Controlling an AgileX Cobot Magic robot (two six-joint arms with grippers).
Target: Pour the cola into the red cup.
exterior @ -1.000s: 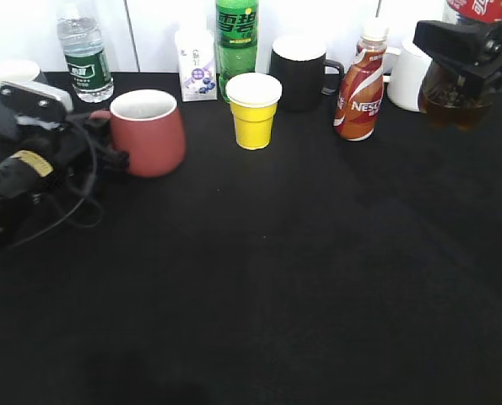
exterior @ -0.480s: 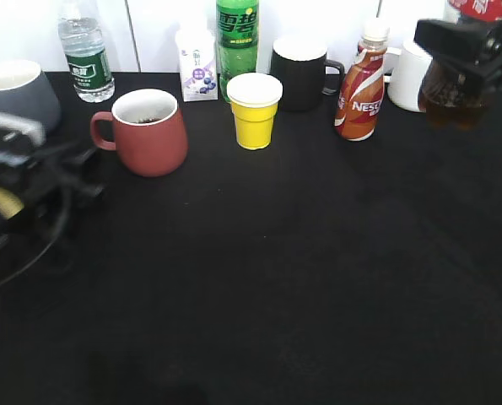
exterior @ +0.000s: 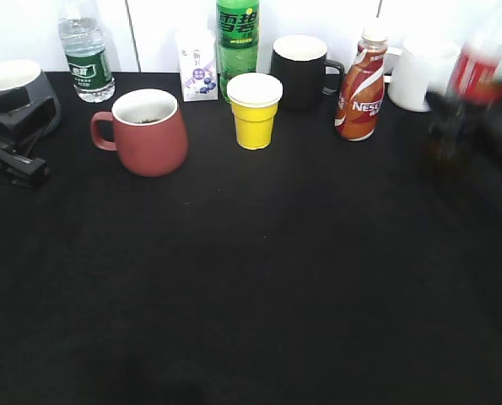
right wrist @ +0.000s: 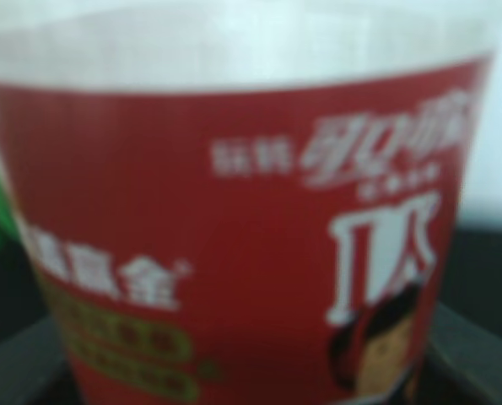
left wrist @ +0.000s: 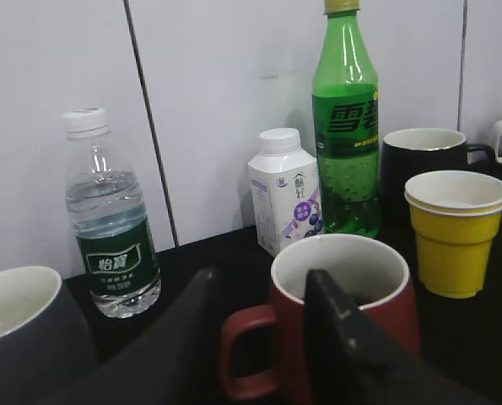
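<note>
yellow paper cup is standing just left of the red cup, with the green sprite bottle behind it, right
Not quite. The yellow paper cup stands to the right of the red cup, not left of it, as the exterior view shows. The rest holds: the green Sprite bottle stands right behind the yellow cup, against the wall.

I'm seeing the left gripper (left wrist: 259,337) hovering to the left of the red cup (left wrist: 339,316); grey mug (left wrist: 23,337) standing behind the gripper. Behind the cup, water bottle (left wrist: 111,224), milk carton (left wrist: 286,190), Sprite bottle (left wrist: 346,126) and black mug (left wrist: 423,164) are lining the wall; yellow paper cup (left wrist: 455,232) standing right of the cup. Far right, the cola (exterior: 461,105) is held blurred in the right gripper, beside the Nescafe bottle (exterior: 360,84) and white mug (exterior: 415,76).
</note>
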